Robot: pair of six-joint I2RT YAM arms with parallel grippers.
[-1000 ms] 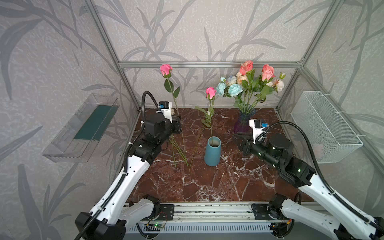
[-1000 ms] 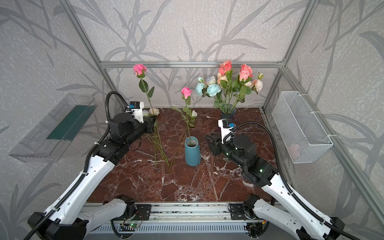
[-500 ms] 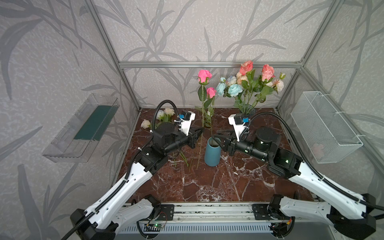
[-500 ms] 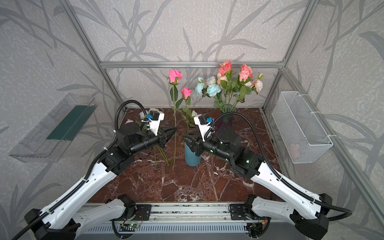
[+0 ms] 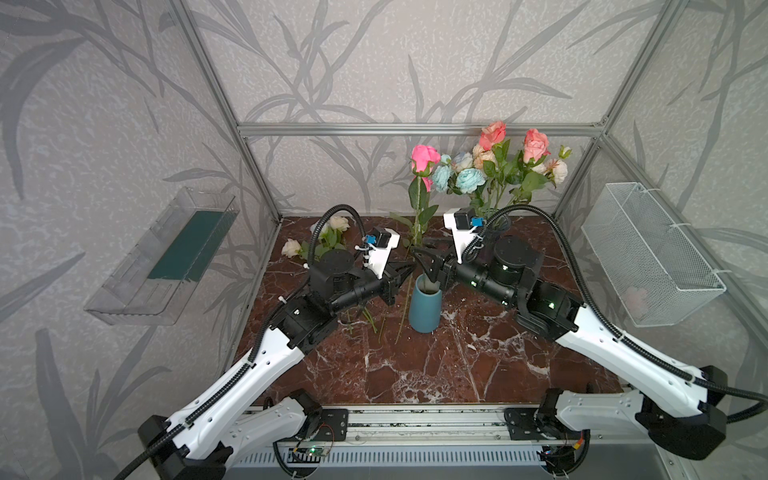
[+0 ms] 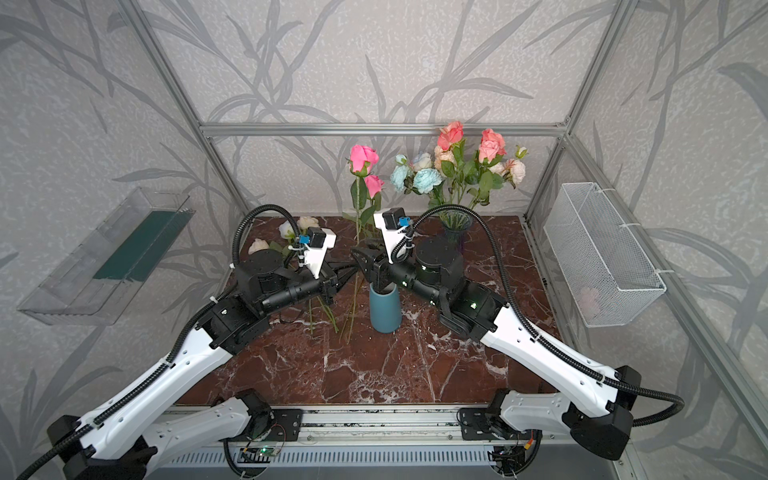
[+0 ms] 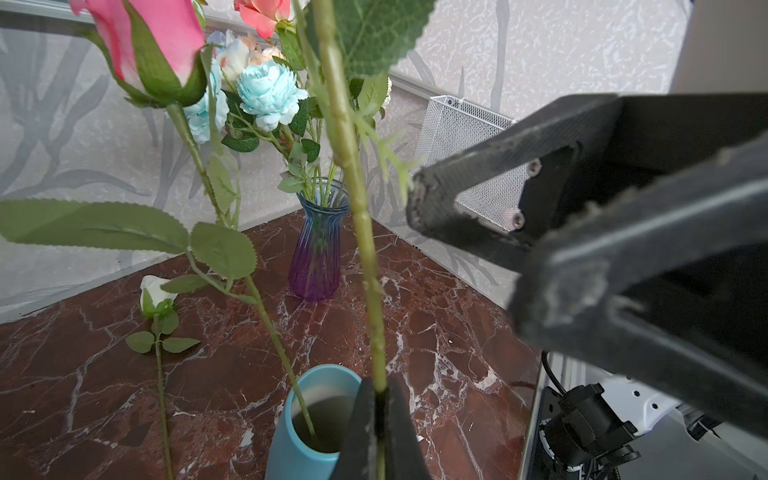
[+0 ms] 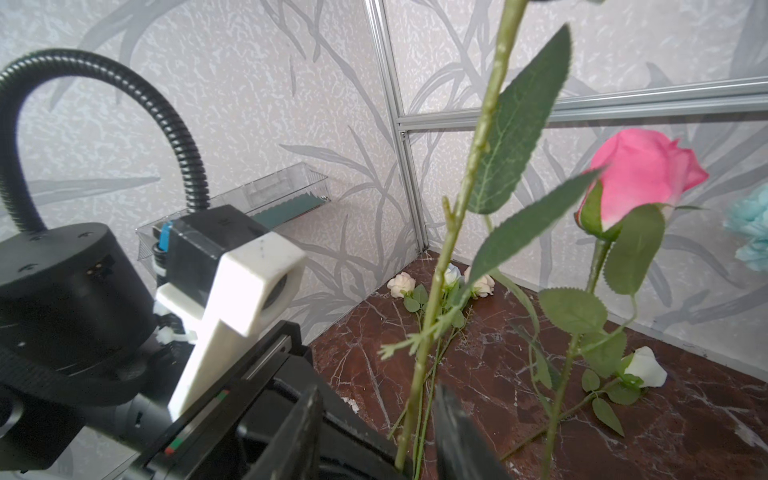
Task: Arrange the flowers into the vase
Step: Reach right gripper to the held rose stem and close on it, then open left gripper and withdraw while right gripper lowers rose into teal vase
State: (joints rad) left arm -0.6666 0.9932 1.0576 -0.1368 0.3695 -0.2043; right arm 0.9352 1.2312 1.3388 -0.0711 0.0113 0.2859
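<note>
Two vases stood on the marble table (image 5: 415, 374). The teal vase (image 5: 424, 309) held one small pink rose (image 6: 374, 185); the glass vase (image 7: 318, 249) held a mixed bouquet (image 5: 469, 180). Four pale blooms (image 8: 401, 284) lay loose at the back. The left gripper (image 7: 377, 399) pinched the tall pink rose (image 5: 424, 158) by its stem beside the teal rim. The right gripper (image 8: 376, 399) had its jaws apart around that stem.

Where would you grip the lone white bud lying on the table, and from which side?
Take the white bud by its bare stem below the leaves, from straight above, closing across it. It lies flat on the table with clear marble either side; the head looks too soft to pinch.
</note>
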